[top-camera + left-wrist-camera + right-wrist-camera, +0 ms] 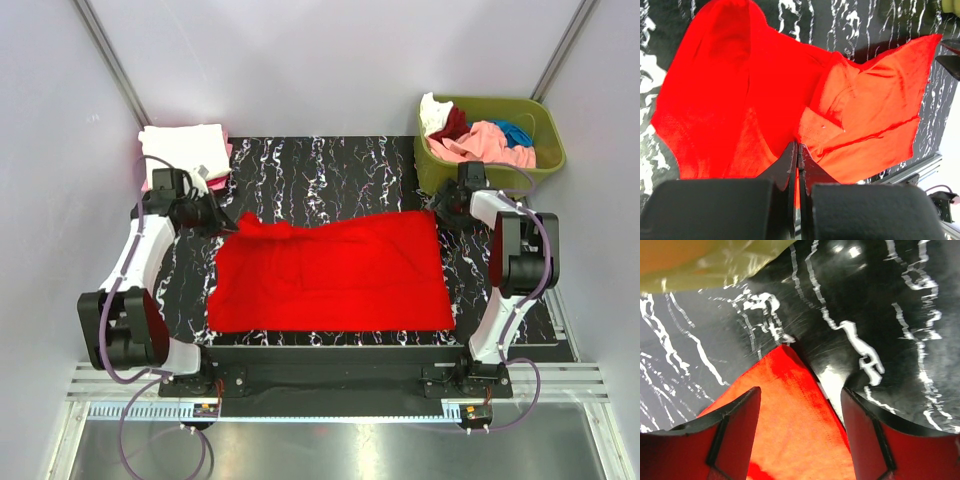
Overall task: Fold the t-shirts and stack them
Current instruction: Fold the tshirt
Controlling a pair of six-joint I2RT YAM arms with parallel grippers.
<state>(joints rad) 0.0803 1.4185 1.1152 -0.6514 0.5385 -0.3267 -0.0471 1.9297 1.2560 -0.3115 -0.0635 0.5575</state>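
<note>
Looking out from my bases at the near edge of the table (330, 160), I meet the bright red t-shirt (330, 275) first. It lies spread open across the middle of the table, its near hem running close along the near edge. Most of the cloth is flat, with a few soft creases.

At the shirt's far-left corner my left gripper (218, 217) has its fingers pressed together. In my left wrist view a sliver of red shows in the slit between them, so I am pinching the cloth there. The fabric humps up beyond those fingers instead of lying flat.

At the shirt's far-right corner my right gripper (437, 205) is spread wide. In my right wrist view the pointed corner of red cloth lies on the table between the two fingers (735, 420), and neither one is closed on it.

Farther out, at the far-left corner of the table, sits a folded cream-white t-shirt (185, 140) with a pink t-shirt (228, 152) showing at its edge beneath.

At the far-right corner stands the olive-green bin (545, 130), just beyond my right gripper. Crumpled inside it are a white t-shirt (432, 108), a dark red t-shirt (455, 122), a salmon-pink t-shirt (485, 143) and a teal t-shirt (515, 130).
</note>
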